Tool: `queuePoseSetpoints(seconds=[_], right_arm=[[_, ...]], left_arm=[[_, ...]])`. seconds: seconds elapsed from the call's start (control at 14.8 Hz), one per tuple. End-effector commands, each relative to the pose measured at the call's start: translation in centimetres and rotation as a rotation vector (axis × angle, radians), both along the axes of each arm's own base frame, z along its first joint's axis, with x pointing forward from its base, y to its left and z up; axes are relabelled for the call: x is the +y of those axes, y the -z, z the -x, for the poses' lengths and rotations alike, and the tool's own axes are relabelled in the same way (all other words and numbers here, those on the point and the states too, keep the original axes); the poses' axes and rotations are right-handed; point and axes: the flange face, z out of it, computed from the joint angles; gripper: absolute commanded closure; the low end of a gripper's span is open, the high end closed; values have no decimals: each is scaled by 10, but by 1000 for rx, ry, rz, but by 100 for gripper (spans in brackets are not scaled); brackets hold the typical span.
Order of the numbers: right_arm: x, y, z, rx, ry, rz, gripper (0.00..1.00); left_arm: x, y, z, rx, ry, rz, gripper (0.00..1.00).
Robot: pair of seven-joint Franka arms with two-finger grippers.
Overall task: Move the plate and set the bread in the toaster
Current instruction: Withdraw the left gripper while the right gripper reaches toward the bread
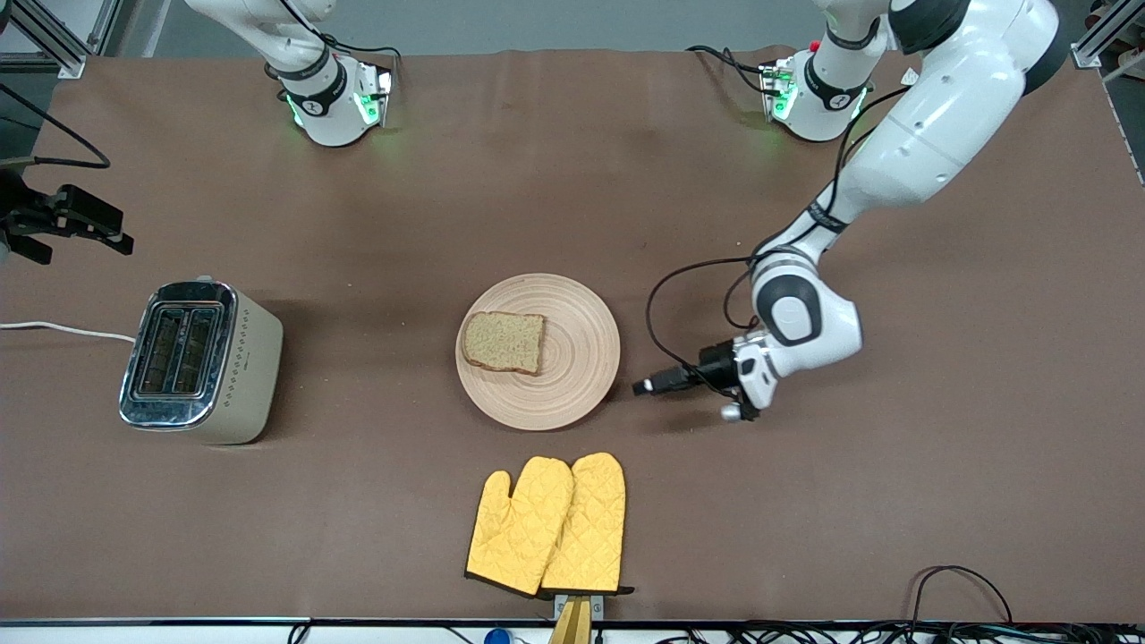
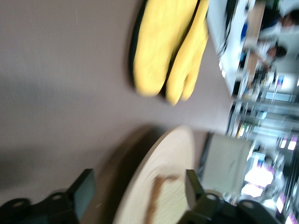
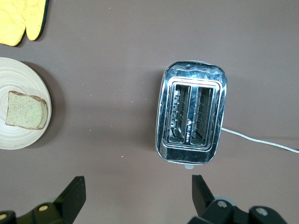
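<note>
The plate (image 1: pixel 572 358) lies mid-table with the bread (image 1: pixel 504 342) flat on it. My left gripper (image 1: pixel 646 386) is low at the plate's rim, on the side toward the left arm's end, and open. In the left wrist view the plate's rim (image 2: pixel 173 158) and the bread's crust (image 2: pixel 156 196) lie between the spread fingers of the gripper (image 2: pixel 138 189), which grips nothing. The toaster (image 1: pixel 201 362) stands toward the right arm's end, slots up. My right gripper (image 1: pixel 85 243) hangs open and empty over bare table beside the toaster (image 3: pixel 191 116).
A pair of yellow oven mitts (image 1: pixel 550 526) lies nearer to the front camera than the plate. The toaster's white cord (image 1: pixel 63 329) runs off the table's edge at the right arm's end. The right wrist view also shows the plate (image 3: pixel 18 79) and bread (image 3: pixel 26 110).
</note>
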Motion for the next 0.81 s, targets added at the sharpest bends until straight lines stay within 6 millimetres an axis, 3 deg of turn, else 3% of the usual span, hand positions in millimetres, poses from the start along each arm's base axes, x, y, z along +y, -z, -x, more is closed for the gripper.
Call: queuePoseSetpoints(seconds=[0.0, 0.13, 0.27, 0.47, 0.61, 0.74], right_arm=[[8, 21, 4, 26, 19, -59, 0], [22, 51, -4, 5, 49, -72, 0], [56, 102, -10, -42, 30, -78, 0], [120, 147, -15, -68, 112, -105, 0], [162, 184, -22, -50, 135, -107, 0], [186, 221, -32, -65, 120, -111, 0]], left_arm=[[51, -61, -21, 5, -128, -46, 0], [94, -86, -38, -33, -131, -147, 0], [135, -109, -50, -23, -148, -240, 0], [196, -158, -50, 47, -132, -294, 0], [212, -201, -51, 54, -116, -403, 0], [215, -242, -58, 105, -71, -525, 0]])
